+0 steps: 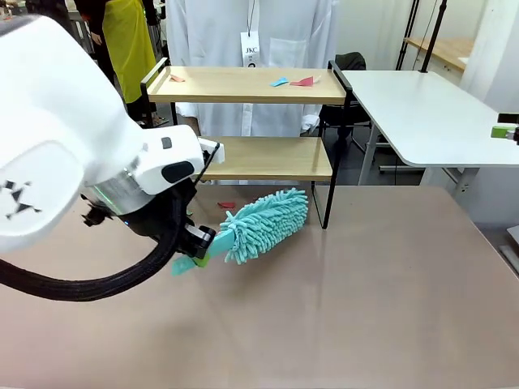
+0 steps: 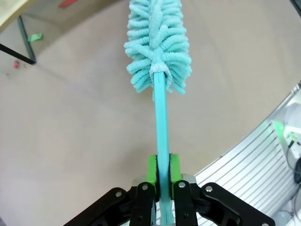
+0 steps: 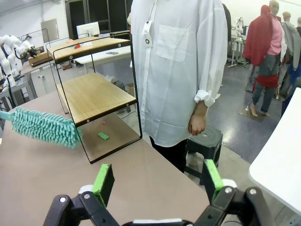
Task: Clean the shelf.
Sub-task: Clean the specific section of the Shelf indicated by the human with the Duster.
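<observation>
The shelf (image 1: 247,85) stands at the table's far middle, two wooden boards in a black frame; it is also in the right wrist view, shelf (image 3: 91,94). Blue and red paper scraps (image 1: 293,81) lie on its top board, and another scrap (image 1: 177,79) at the top left. A teal fluffy duster (image 1: 263,223) hangs just in front of the lower board, its handle held in my left gripper (image 1: 200,247), which is shut on it (image 2: 162,172). In its own wrist view my right gripper (image 3: 155,181) is open, with nothing between its green pads.
A person in a white shirt (image 1: 251,32) stands behind the shelf. Red (image 1: 227,205) and green (image 3: 103,136) scraps lie on the table under the shelf. A white table (image 1: 422,109) stands at the right. The near half of the brown table (image 1: 365,308) is bare.
</observation>
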